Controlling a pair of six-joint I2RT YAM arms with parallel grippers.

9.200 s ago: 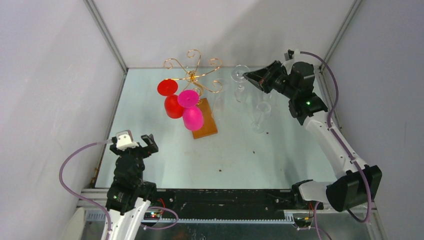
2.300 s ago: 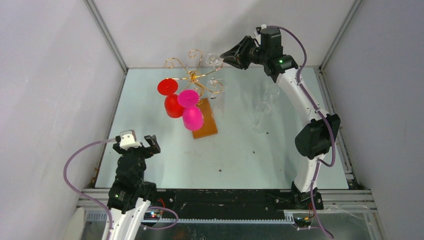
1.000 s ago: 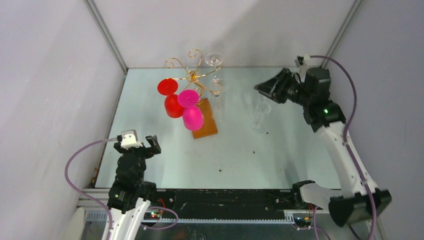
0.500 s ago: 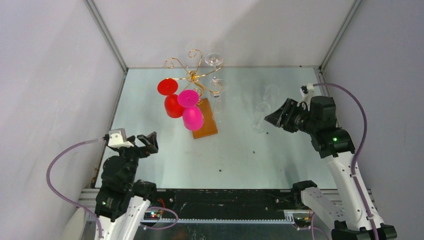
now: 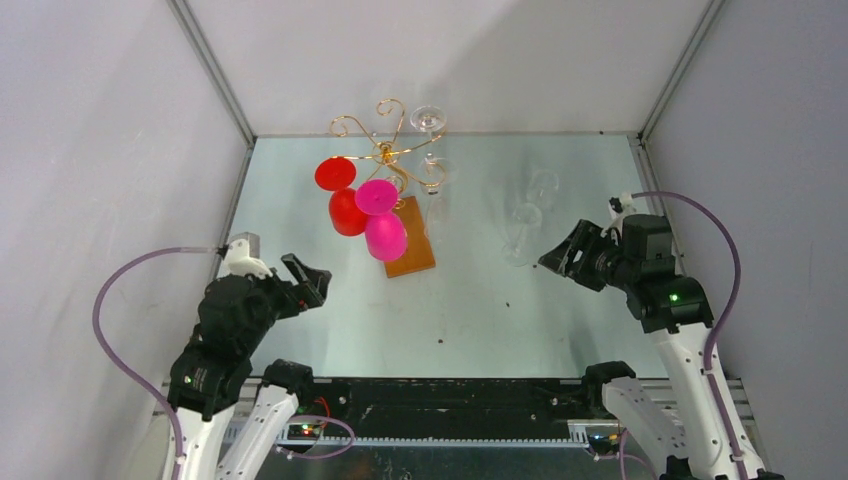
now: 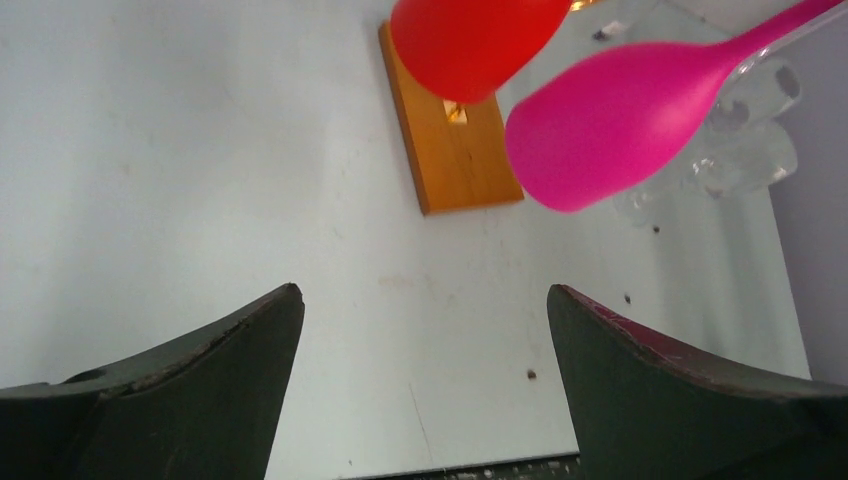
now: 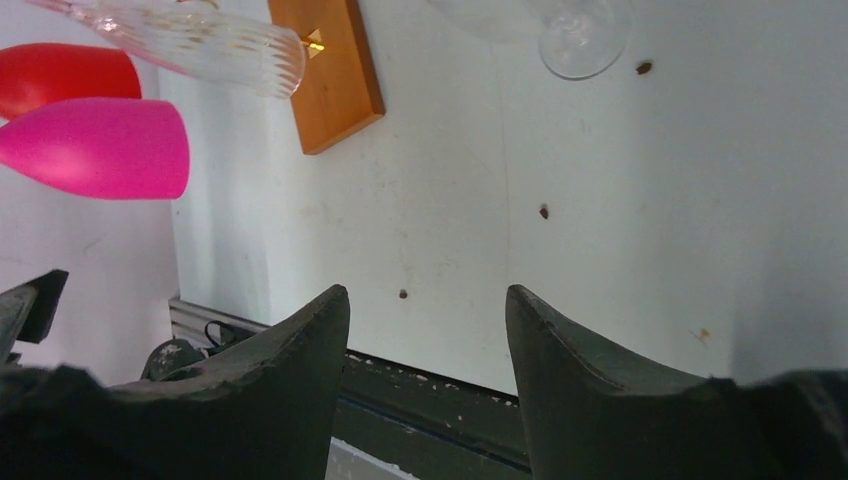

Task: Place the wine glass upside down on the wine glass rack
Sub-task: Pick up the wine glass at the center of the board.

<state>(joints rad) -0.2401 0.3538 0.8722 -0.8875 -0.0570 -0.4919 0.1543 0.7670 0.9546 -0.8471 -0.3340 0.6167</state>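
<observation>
Table [image 5: 470,300]: flat, pale, matte, with a few dark specks [image 7: 543,212].

Right gripper [image 7: 425,295] hangs well above the table's right side, jaws spread, nothing between them. Left gripper [image 6: 422,292] is at near-left, also spread and empty, pointing toward the rack.

Wine glass rack [image 5: 385,150] is far-centre. It's thin gold wire, with curled scroll arms off a centre post. Its wooden base [image 7: 325,70] is a brown rectangle, smooth and sharp-edged.

Hanging bowl-down on the rack:
- red glass [image 5: 347,212] and pink glass [image 5: 385,238], both opaque and glossy
- clear ribbed flute [image 7: 200,40] on the rack's right side

My read on the task's wine glass [image 5: 520,232]: it's the clear one that appears to stand upright on the table. It sits right of the rack, just ahead of the right gripper and apart from it. A second clear glass [image 5: 541,185] stands just behind it.

Step in hand, as I judge it: the right arm lines up to pick the near one.
- Grip the stem below the bowl, jaws square to it.
- The glass is thin, slick and low-contrast against the table, so close gently.
- Keep clear of the glass behind.
- Lift straight before inverting.
- Slide the foot into a free scroll, away from the hanging bowls.
</observation>
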